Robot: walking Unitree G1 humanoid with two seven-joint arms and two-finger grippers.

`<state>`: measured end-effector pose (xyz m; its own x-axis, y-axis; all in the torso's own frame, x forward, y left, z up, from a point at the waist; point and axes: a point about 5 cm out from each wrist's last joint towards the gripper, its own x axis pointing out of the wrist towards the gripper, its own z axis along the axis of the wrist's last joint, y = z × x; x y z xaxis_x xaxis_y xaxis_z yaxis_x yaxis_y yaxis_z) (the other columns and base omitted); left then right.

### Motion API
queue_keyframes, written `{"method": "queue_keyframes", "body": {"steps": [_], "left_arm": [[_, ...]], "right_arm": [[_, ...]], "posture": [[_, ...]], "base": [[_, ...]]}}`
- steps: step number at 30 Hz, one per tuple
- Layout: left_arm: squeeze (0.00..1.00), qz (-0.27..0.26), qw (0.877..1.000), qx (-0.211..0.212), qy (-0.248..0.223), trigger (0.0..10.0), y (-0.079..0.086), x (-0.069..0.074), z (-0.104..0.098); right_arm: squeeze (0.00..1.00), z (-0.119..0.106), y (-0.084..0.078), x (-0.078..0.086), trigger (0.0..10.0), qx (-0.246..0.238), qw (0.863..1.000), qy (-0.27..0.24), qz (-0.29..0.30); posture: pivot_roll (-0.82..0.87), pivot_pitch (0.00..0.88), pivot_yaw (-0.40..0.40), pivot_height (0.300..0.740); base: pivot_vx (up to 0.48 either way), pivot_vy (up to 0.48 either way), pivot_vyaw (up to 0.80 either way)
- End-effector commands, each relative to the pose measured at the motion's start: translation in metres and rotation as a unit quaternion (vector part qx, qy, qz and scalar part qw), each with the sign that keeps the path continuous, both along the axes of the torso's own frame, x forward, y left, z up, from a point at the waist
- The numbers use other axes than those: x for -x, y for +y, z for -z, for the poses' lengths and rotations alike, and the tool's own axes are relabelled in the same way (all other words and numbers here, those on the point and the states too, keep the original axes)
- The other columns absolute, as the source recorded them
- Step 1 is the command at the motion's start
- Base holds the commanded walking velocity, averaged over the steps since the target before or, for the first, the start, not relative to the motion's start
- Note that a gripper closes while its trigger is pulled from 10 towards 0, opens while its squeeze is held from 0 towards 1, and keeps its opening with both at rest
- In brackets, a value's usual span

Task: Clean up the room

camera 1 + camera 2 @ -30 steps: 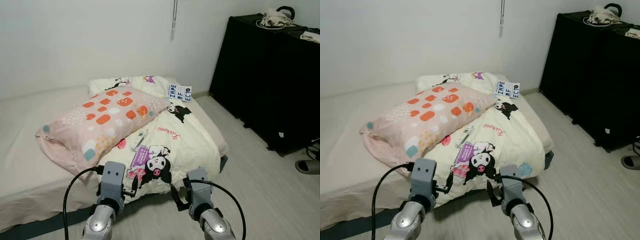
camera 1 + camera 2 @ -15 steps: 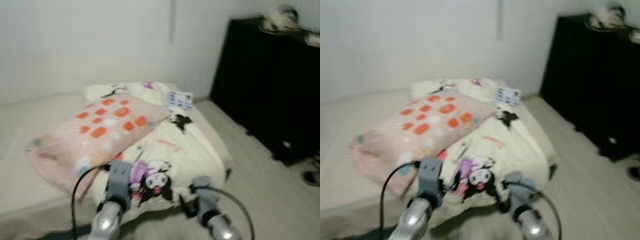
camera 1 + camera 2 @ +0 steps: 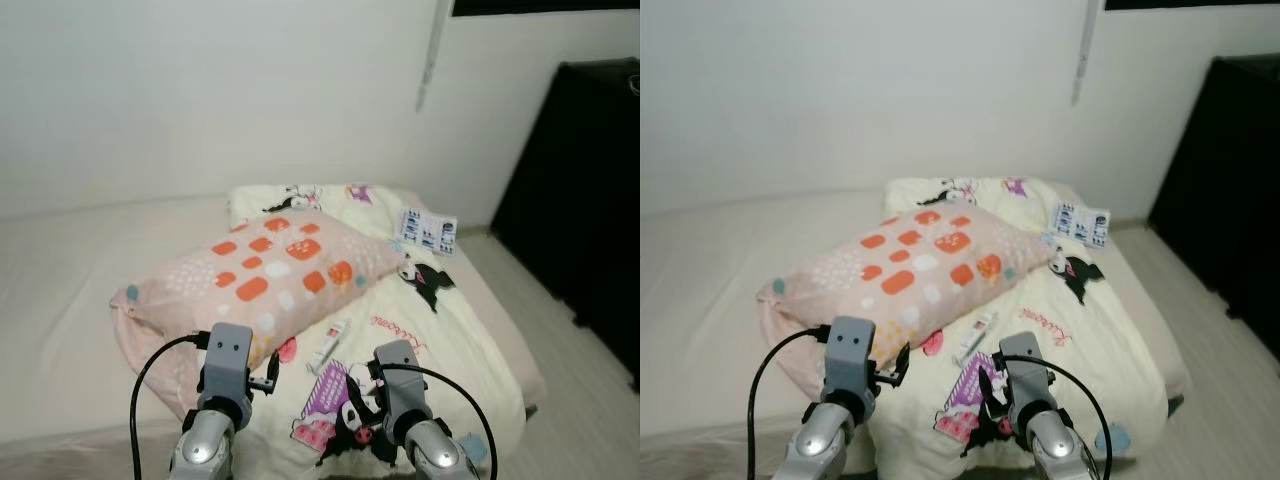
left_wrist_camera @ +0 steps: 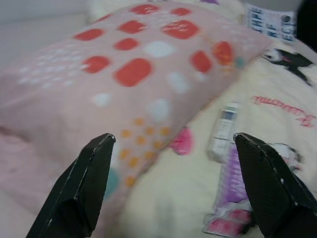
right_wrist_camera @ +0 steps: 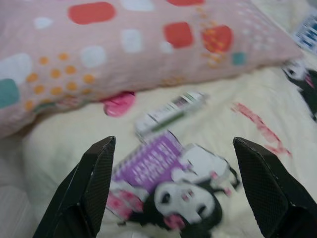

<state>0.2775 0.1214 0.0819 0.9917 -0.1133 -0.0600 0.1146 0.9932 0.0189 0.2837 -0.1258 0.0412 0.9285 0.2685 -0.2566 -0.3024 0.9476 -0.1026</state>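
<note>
White walls back a bed [image 3: 60,300] whose cartoon-print blanket [image 3: 450,330] covers its right side, a black cabinet [image 3: 590,200] standing beyond that edge. On the blanket a pink pillow [image 3: 260,275] lies across the middle, a small tube [image 3: 331,345] just beside its near edge and a printed card [image 3: 425,230] near the far right corner. Both the left gripper [image 4: 173,183] and right gripper [image 5: 171,188] hover over the near edge, fingers spread wide and holding nothing.
</note>
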Motion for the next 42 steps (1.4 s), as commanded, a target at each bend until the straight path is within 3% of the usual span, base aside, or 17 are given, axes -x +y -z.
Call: {"method": "queue_keyframes", "body": {"steps": [1,11,27,42], "left_arm": [[0.0,-0.011,1.0,-0.004,0.012,10.0,0.008,0.002,0.005],[0.0,-0.01,1.0,-0.006,0.014,10.0,0.008,0.003,0.006],[0.0,0.038,0.999,-0.011,0.018,10.0,-0.001,0.007,0.009],[0.0,0.046,0.999,-0.015,0.021,10.0,-0.002,0.007,0.01]], "right_arm": [[0.0,0.002,0.007,0.003,10.0,-0.002,1.0,0.005,-0.012],[0.0,0.002,0.005,0.003,10.0,-0.017,1.0,0.008,0.0],[0.0,0.005,0.004,0.005,10.0,-0.021,1.0,0.014,0.01],[0.0,0.005,0.003,0.006,10.0,-0.029,0.999,0.017,0.021]], "posture": [[-0.03,0.133,-0.016,0.74],[-0.02,0.135,-0.015,0.74],[-0.03,0.125,-0.008,0.74],[-0.03,0.135,-0.007,0.74]], "base": [[0.349,0.0,0.8],[0.309,0.0,0.32],[0.0,0.0,0.0],[0.0,0.0,-0.21]]}}
